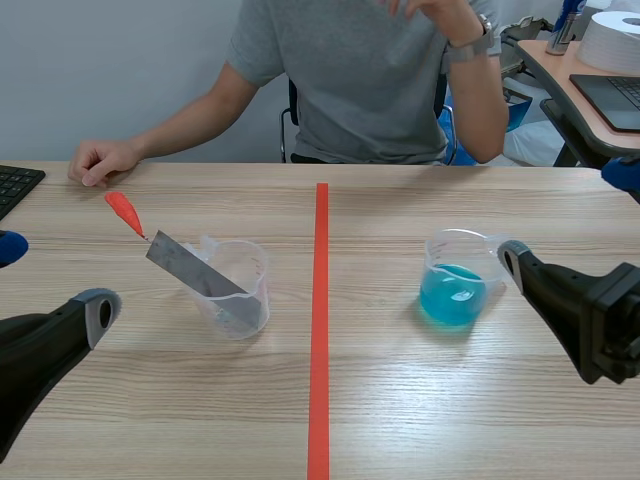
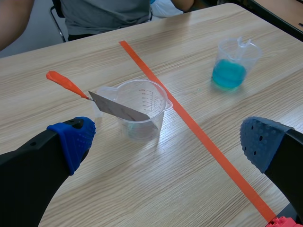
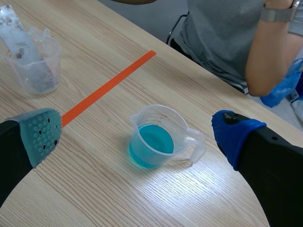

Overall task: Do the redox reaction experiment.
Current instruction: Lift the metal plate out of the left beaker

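Beaker (image 1: 455, 285) of blue liquid, likely light, thin-walled, apt to slop, stands at 3 o'clock of the tape line (image 1: 321, 330), best held by its handle (image 3: 196, 141); stiff metal strip (image 1: 195, 270) leans in the clear cup (image 1: 252, 288) at 9 o'clock; left gripper (image 2: 168, 139) and right gripper (image 3: 137, 135) gape empty.

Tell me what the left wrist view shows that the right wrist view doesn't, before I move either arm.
Only the left wrist view: the orange handle sticking out past the clear cup, and the left gripper, open. Only the right wrist view: the right gripper, open, with the cup of blue liquid ahead of it, and the person's watch. Both: the clear cup with the metal strip leaning in it, the cup of blue liquid, and the tape line between them.
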Available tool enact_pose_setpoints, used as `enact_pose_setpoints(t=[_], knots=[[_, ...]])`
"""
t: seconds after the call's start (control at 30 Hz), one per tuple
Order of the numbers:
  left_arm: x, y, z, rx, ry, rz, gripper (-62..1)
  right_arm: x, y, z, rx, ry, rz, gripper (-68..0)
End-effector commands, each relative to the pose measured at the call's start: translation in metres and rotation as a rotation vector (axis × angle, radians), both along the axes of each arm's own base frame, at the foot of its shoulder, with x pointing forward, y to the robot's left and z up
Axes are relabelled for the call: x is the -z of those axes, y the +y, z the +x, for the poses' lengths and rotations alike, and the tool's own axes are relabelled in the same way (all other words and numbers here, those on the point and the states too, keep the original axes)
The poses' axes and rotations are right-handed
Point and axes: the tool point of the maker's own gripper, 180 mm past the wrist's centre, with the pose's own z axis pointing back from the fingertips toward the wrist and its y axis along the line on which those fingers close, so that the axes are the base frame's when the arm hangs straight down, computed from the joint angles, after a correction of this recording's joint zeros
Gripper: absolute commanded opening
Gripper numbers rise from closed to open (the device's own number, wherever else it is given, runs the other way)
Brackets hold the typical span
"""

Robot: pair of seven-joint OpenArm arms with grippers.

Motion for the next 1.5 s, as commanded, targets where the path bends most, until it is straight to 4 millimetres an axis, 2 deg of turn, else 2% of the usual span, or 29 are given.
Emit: enact_pose_setpoints(t=[0.0,1.47], knots=[[-0.0061,-0.004,-0.0006,0.002,-0.017,-0.029,1.4,-0.009,0.0021,0.0025,-0.005,-0.033,0.016,0.4],[-0.0131,-0.0069,-0.0011,0.016,-0.048,-0.055,1.4,-0.011,0.0028,0.0025,-0.008,-0.042,0.023,0.4]])
